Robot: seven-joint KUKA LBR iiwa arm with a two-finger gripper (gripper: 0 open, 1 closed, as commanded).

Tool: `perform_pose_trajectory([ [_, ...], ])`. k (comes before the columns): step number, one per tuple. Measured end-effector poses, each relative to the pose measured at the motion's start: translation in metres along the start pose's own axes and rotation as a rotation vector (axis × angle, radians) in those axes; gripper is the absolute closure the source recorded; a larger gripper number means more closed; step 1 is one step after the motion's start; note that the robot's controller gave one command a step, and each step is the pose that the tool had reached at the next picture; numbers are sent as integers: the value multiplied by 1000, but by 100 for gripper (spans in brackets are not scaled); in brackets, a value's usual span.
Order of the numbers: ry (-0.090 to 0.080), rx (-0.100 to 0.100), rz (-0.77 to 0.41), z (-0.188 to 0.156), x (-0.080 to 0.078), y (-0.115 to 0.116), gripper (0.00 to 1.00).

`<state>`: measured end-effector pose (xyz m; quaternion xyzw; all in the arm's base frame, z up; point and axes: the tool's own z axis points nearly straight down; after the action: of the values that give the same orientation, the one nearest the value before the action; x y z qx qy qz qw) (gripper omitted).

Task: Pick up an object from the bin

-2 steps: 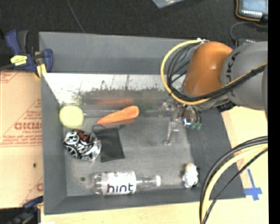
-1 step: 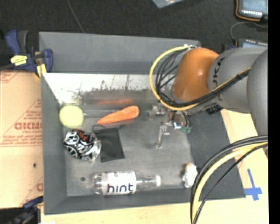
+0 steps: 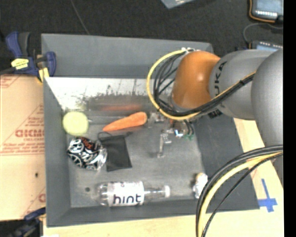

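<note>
My gripper (image 3: 162, 144) hangs below the orange wrist cover, over bare bin floor in the middle right of the bin. An orange carrot (image 3: 124, 123) lies just to its left, pointing towards the left wall. Below the carrot a flat black square pouch (image 3: 116, 151) rests on the floor, left of the gripper. No thing shows at the gripper.
A yellow-green ball (image 3: 75, 123) sits by the left wall, with a crumpled black-and-white packet (image 3: 86, 153) under it. A clear bottle marked "hint" (image 3: 130, 195) lies along the near wall. A small white thing (image 3: 201, 184) sits in the near right corner.
</note>
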<state>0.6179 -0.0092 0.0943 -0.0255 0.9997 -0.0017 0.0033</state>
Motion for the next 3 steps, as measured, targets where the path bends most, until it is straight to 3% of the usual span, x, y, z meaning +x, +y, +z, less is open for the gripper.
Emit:
perform_pose_trajectory([
  [1,-2,-3,141,3,-3,19,0],
  [2,-3,3,80,16,-26,51,0],
  [3,-11,-1,92,18,-27,82,0],
])
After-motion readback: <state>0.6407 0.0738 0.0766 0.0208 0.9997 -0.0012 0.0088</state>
